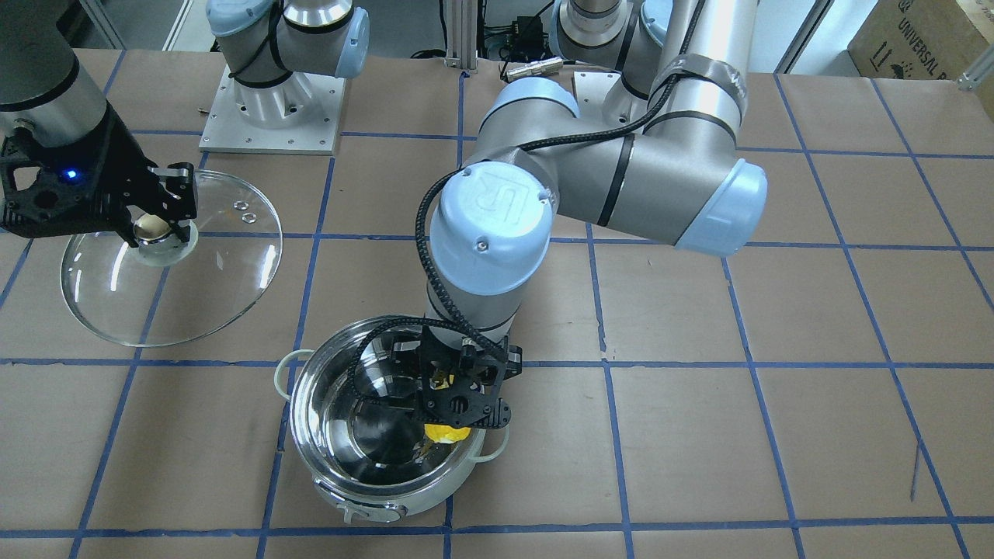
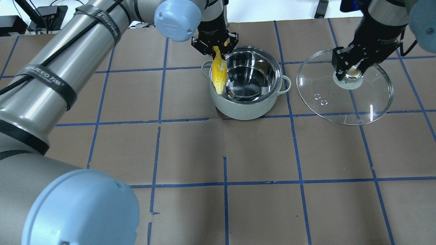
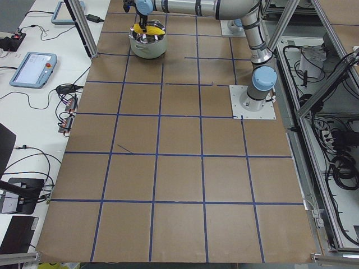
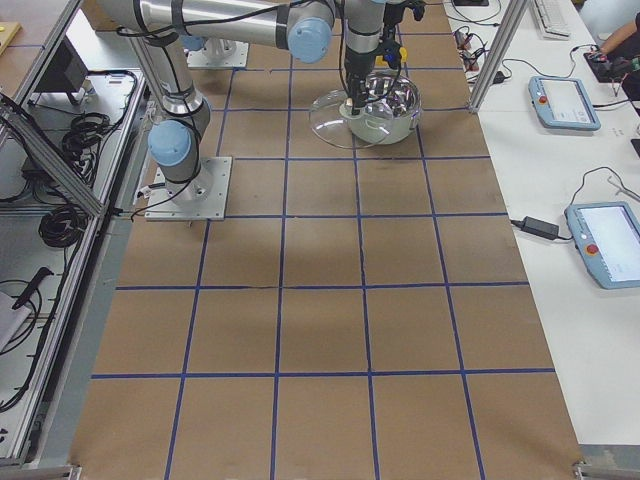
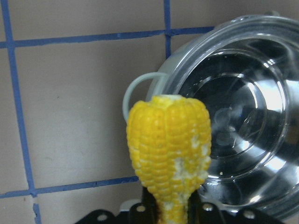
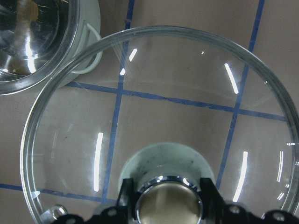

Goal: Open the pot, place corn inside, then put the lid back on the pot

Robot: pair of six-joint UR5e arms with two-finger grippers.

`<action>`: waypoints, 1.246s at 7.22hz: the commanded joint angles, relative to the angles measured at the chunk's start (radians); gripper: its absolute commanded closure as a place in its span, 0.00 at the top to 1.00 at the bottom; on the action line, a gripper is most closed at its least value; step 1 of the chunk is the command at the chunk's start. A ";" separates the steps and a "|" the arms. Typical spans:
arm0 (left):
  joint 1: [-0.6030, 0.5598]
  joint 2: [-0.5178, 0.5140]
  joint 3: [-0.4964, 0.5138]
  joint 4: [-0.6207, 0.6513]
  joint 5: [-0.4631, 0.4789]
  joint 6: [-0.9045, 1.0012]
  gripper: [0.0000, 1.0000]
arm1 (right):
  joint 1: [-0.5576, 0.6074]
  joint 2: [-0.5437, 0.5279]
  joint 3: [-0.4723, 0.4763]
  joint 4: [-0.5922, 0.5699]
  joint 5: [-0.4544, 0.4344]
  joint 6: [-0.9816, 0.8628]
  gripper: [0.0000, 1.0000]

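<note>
1. Hanging from the left pincer (image 2: 215, 47), the corn (image 2: 219, 73) points blunt end down. The jaws are clamped on its narrow end, drawn nearly together.
2. It hangs over the rim of the pot (image 2: 246, 108) on the robot's left side, above the pale handle (image 5: 134, 91), not squarely over the shiny bowl. The pot is uncovered and looks empty.
3. Risk: letting go here could land the ear on the rim, so that it bounces onto the counter (image 2: 190, 149) instead of dropping inside. A shift toward the pot's middle looks needed first.
4. Risk: the grip is on the thin tip alone, so the heavy end may swing, or the ear may slide out during that shift.
5. The right pincer (image 2: 351, 68) is closed on the knob (image 6: 168, 201) of the lid (image 2: 344, 102), off to the pot's other side. The glass hangs tilted, and its low edge is well clear of the counter.
6. Risk: a tilted lid held by a smooth knob could turn in the jaws and seat crooked. It could also clip the pot's near handle, which lies close by its edge.
</note>
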 commanded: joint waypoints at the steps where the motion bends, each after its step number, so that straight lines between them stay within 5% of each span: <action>1: -0.033 -0.061 0.051 0.010 -0.001 -0.038 0.26 | 0.000 0.000 0.000 0.000 0.001 0.000 0.32; 4: -0.054 -0.116 0.052 0.067 0.001 -0.067 0.29 | 0.000 0.005 0.000 0.001 0.001 0.000 0.33; 5: -0.058 -0.128 0.049 0.073 0.005 -0.069 0.38 | 0.000 0.006 0.000 0.001 0.001 0.000 0.33; 7: -0.059 -0.139 0.042 0.072 0.008 -0.063 1.00 | 0.002 0.006 -0.001 0.003 0.001 0.002 0.33; 9: -0.056 -0.121 0.048 0.058 0.010 -0.058 1.00 | 0.002 0.006 -0.001 0.003 0.001 0.003 0.33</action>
